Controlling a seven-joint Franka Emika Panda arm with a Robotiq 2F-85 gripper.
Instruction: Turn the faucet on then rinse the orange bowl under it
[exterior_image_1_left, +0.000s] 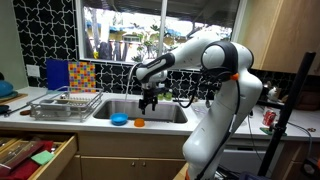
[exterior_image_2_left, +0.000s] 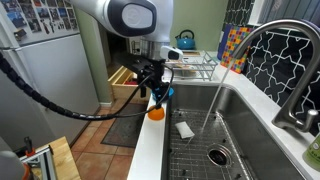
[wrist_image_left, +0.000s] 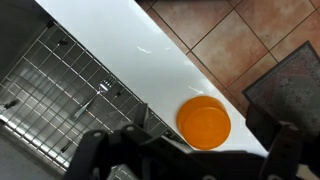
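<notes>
Claw (exterior_image_2_left: 155, 84) hangs over the front edge of the white worktop (wrist_image_left: 120, 40), just above the orange bowl (exterior_image_2_left: 156, 113). In the wrist view the claw (wrist_image_left: 188, 165) is spread wide and holds nothing; its dark fingers (wrist_image_left: 92, 152) stand at either side of the frame bottom. The orange bowl (wrist_image_left: 204, 123) sits upside down on the worktop strip between the sink (wrist_image_left: 60, 95) and the tiled floor (wrist_image_left: 230, 35), not touched by the claw. In an exterior view the orange bowl (exterior_image_1_left: 139, 123) lies just beside the blue bowl (exterior_image_1_left: 119, 120) on the front rim. The faucet (exterior_image_2_left: 245, 38) arches over the basin, well apart from the bowl, and a thin water stream (exterior_image_2_left: 212, 105) falls from its spout toward the wire grid (exterior_image_2_left: 200, 160). A small pale object (exterior_image_2_left: 185, 129) lies in the sink; cannot tell what it is. Dish rack (exterior_image_1_left: 65, 103) stands on the worktop beside the sink.
</notes>
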